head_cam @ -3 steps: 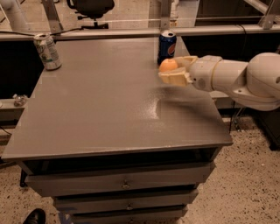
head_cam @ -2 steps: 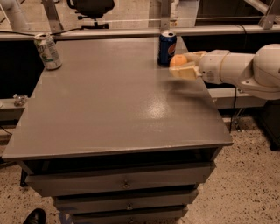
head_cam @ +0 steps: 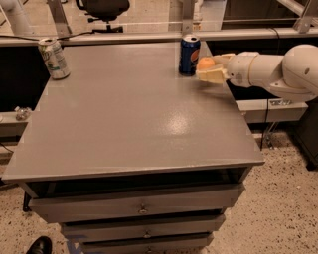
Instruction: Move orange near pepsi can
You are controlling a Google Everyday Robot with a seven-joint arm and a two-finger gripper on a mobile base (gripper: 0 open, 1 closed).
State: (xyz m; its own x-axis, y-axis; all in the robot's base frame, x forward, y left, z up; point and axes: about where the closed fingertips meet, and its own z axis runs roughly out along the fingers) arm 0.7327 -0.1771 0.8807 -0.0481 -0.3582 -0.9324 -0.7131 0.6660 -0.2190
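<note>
- Single camera view; I cannot tell from it where the camera is mounted.
- It looks from the front side of the grey table [head_cam: 129,124], from above the top, tilted down and forward toward the far edge.
- Middle range: the whole table top is in frame, with the drawer fronts [head_cam: 141,206] at the bottom and speckled floor [head_cam: 283,208] at the lower right.
- Top edge of frame: an office chair [head_cam: 104,7] beyond the table.
- Depth markers: silver-green can [head_cam: 53,58] at the far left corner, pepsi can [head_cam: 189,55] at the far edge, right of centre.
- My arm enters from the right edge. My gripper [head_cam: 204,67] is just right of the pepsi can, closed around the orange [head_cam: 205,63].
</note>
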